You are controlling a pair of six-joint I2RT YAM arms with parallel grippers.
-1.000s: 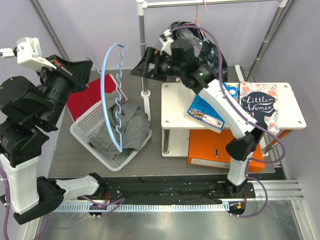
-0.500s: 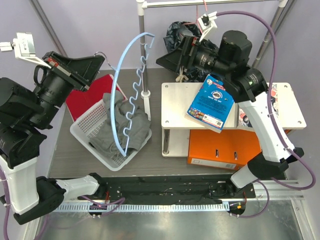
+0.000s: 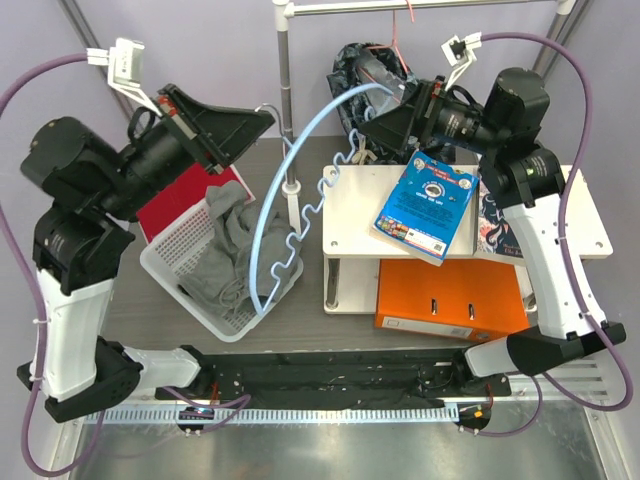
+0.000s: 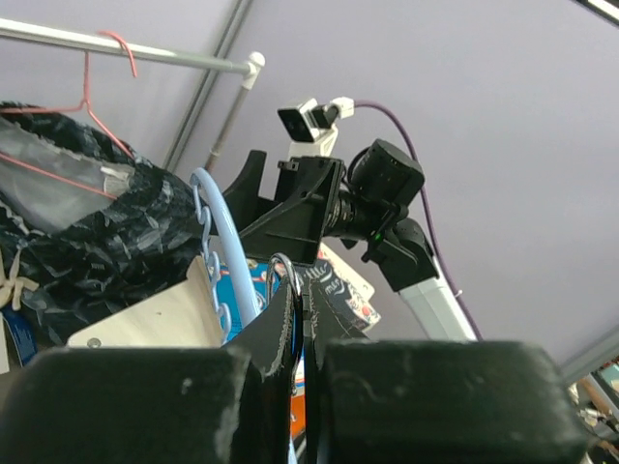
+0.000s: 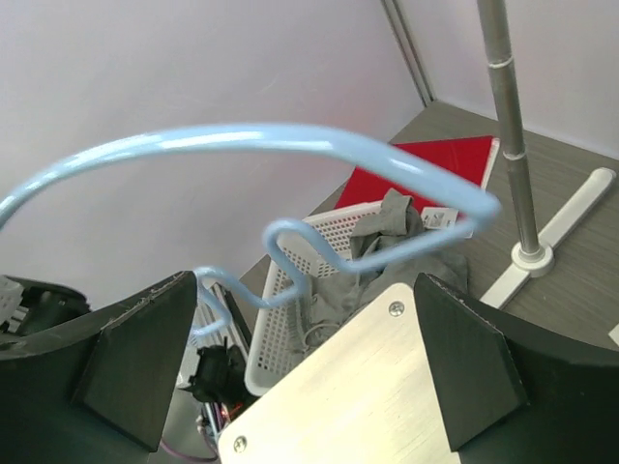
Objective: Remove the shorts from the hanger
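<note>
The black, grey-marbled shorts (image 3: 350, 62) hang at the back on the thin pink hanger (image 3: 398, 42), whose hook rests over the rail. The left wrist view has the shorts (image 4: 87, 242) and the pink hanger (image 4: 92, 106) at its left. My left gripper (image 3: 266, 116) is shut on the metal hook (image 4: 280, 266) of a light-blue notched hanger (image 3: 268, 210), which it holds up in the air. My right gripper (image 3: 378, 122) is open and empty, pointing left just in front of the shorts. Between its fingers, the right wrist view shows the blue hanger (image 5: 290, 140).
A white basket (image 3: 170, 268) at the left holds a grey garment (image 3: 225, 250), beside a red folder (image 3: 185, 200). The white shelf (image 3: 350, 215) carries a blue book (image 3: 425, 210) and a "Little Women" book (image 3: 495, 225). An orange binder (image 3: 440, 300) lies under it. The rack pole (image 3: 288, 100) stands mid-table.
My left arm has swung up and to the right, carrying the blue hanger towards the middle. My right arm has drawn back to the right, its open gripper now facing left.
</note>
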